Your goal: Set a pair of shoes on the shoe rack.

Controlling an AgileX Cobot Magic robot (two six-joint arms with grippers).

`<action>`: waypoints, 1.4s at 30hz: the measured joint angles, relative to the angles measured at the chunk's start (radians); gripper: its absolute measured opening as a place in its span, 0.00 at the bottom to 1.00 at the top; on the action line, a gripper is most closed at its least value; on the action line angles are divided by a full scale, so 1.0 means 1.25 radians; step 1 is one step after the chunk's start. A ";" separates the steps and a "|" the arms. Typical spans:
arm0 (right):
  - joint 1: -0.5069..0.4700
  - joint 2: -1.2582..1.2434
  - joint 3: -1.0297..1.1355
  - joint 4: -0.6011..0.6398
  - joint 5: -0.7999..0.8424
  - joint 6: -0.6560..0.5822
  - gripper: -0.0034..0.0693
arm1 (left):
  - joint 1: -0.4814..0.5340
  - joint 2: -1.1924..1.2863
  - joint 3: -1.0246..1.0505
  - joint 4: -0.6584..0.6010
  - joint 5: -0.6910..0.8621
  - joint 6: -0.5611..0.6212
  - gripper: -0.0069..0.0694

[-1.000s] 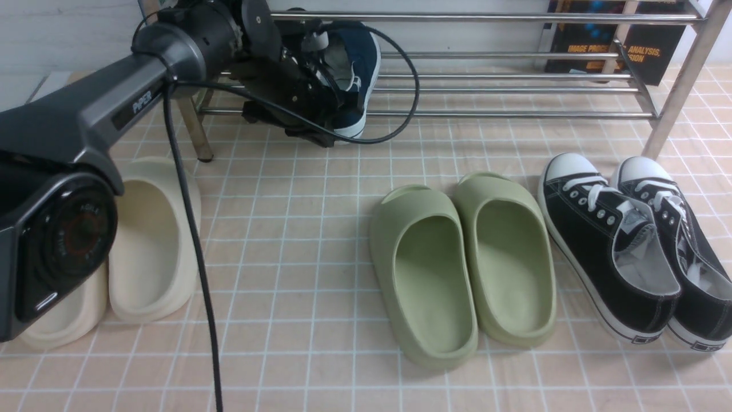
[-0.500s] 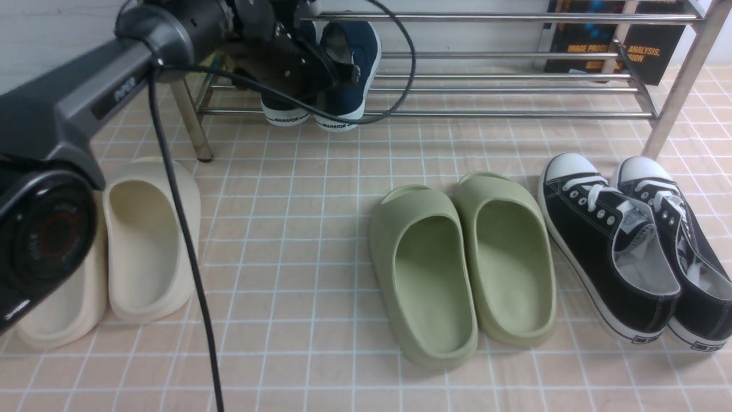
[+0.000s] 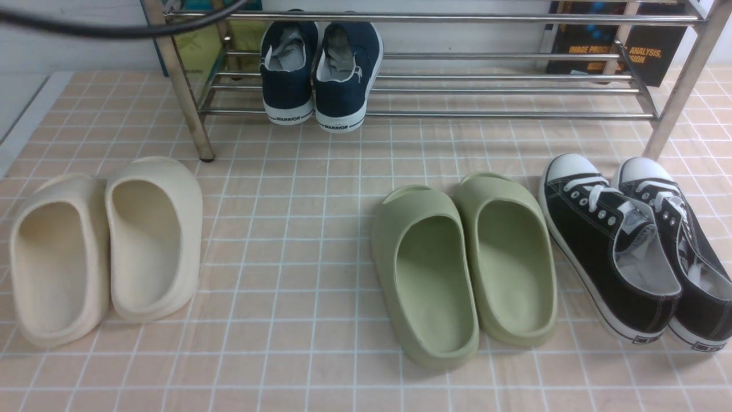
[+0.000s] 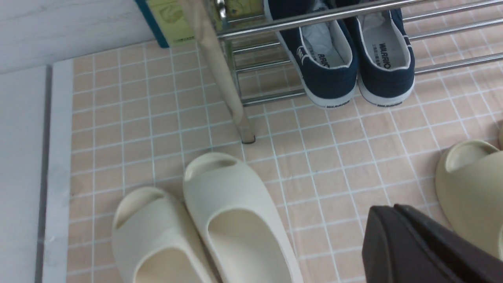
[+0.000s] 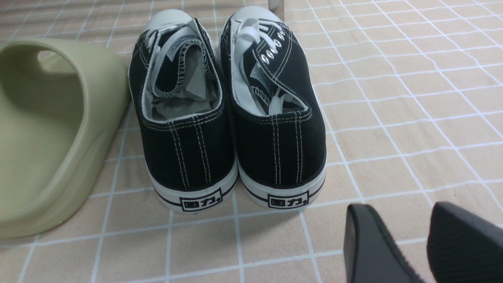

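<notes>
The pair of shoes, two navy slip-ons with white soles [image 3: 317, 80], stands side by side on the lower bars of the chrome shoe rack [image 3: 486, 114] near its left end, heels toward me. The left wrist view shows them [image 4: 353, 67] from above, past the rack leg [image 4: 220, 70]. My left gripper [image 4: 395, 209] hangs over the tiled floor well back from the rack, its jaws pressed together and holding nothing. My right gripper [image 5: 401, 220] is open and empty over the floor, just behind the heels of the black sneakers. Neither arm shows in the front view.
Cream slippers [image 3: 103, 246] lie front left, green slippers [image 3: 463, 263] in the middle and black lace-up sneakers [image 3: 629, 246] at the right, near the rack's right leg. Books [image 3: 646, 46] stand behind the rack. A black cable [image 3: 114, 28] crosses the top left corner.
The left arm has pulled back from the rack and left the front view. Both navy shoes stay on the lower bars with nothing touching them.
</notes>
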 joint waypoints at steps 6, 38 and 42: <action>0.000 0.000 0.000 0.000 0.000 0.000 0.38 | 0.000 -0.303 0.365 0.003 -0.106 -0.067 0.10; 0.000 0.000 0.000 0.000 0.000 0.000 0.38 | 0.001 -1.019 0.805 0.060 -0.130 -0.198 0.12; 0.000 0.000 0.000 0.000 0.000 0.000 0.38 | 0.060 -1.019 0.910 0.045 -0.246 -0.189 0.12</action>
